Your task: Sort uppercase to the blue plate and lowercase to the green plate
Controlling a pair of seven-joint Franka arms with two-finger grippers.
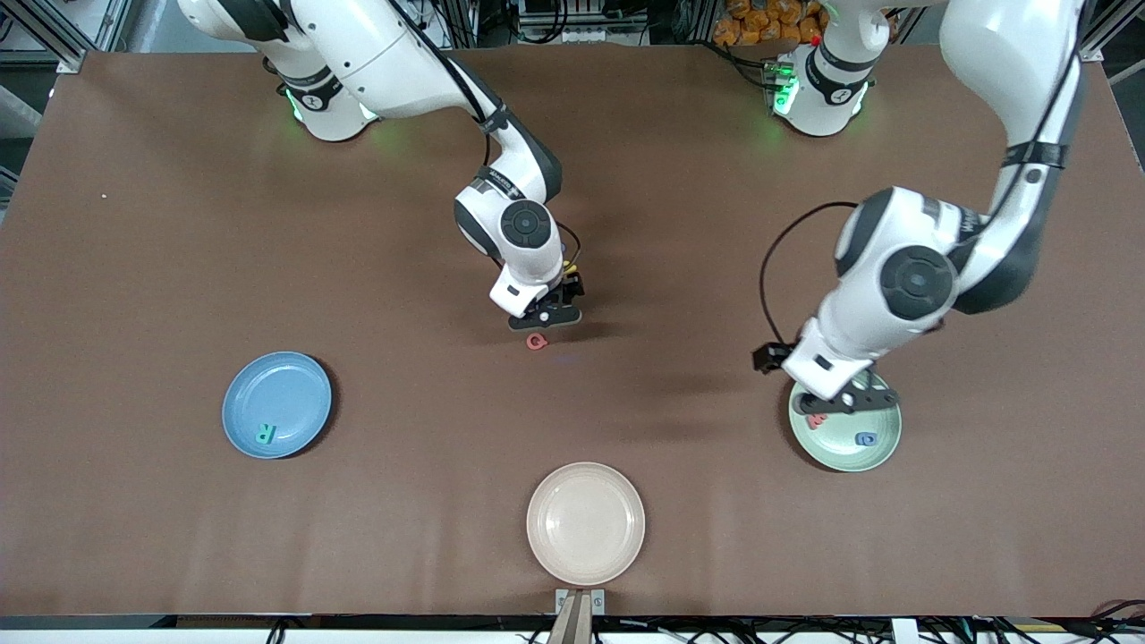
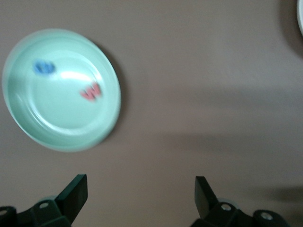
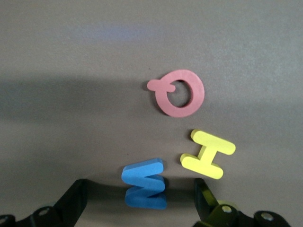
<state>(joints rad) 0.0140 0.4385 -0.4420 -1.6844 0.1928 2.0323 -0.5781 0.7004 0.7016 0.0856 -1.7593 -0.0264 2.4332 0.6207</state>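
Note:
My right gripper [image 1: 546, 320] is open and low over the middle of the table. In the right wrist view its fingers [image 3: 71, 203] stand either side of the blue M [image 3: 144, 183], with the gripper [image 3: 139, 195] around it. The yellow H [image 3: 207, 153] and red Q [image 3: 180, 93] lie beside it; the Q also shows in the front view [image 1: 536, 341]. The teal R [image 1: 264, 434] lies on the blue plate [image 1: 295, 380]. My left gripper [image 1: 845, 404] is open and empty over the green plate's [image 1: 881, 452] edge. That plate [image 2: 33, 118] holds the red w [image 2: 91, 91] and a blue lowercase letter [image 2: 44, 67]. The other lowercase letters are out of view.
A cream plate [image 1: 585, 555] stands near the table's front edge, between the two coloured plates; its rim shows in the left wrist view [image 2: 301, 14]. The brown table [image 1: 179, 224] stretches wide around them.

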